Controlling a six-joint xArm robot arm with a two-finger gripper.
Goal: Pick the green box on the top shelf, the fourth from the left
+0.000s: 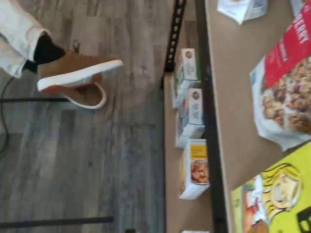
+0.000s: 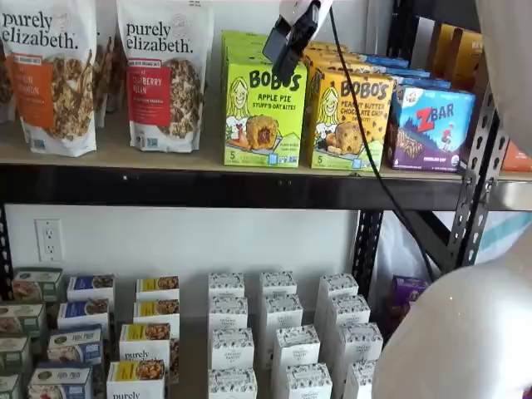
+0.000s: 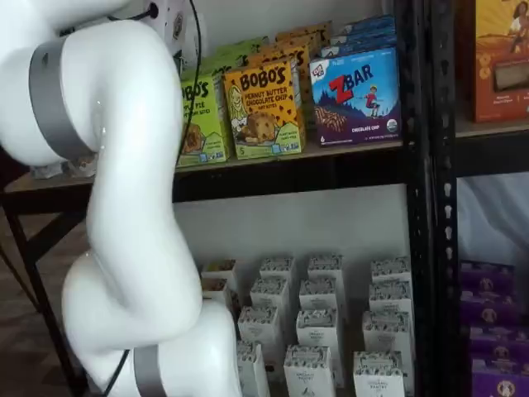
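claw position: the claw is seen in a shelf view hanging from above, its black fingers in front of the upper right corner of the green box — the box lies just below and behind the fingertips
claw state: the fingers are seen side-on, so no gap is made out in the pictures; the jaws are taken to be spread as wide as they go, and nothing is held between them
key relation: the box stands upright, its long axis vertical, its printed face turned toward the cameras; a short drop and a push toward the shelf is judged to be what the grasp calls for
box location: it is set on the top shelf, at the front edge, between a cranberry granola pouch and the orange bobo's box, which is touching or just beside it
tight side: little room is left for a finger on the orange box's side — a nudge to that neighbour is the likely risk
box look: lime green carton, "bobo's apple pie" lettering, a cartoon blonde woman and a filled oat bite pictured; more green boxes are lined up behind it
other views: its yellow-green face is also caught in the wrist view; in a shelf view it is partly hidden behind the white arm
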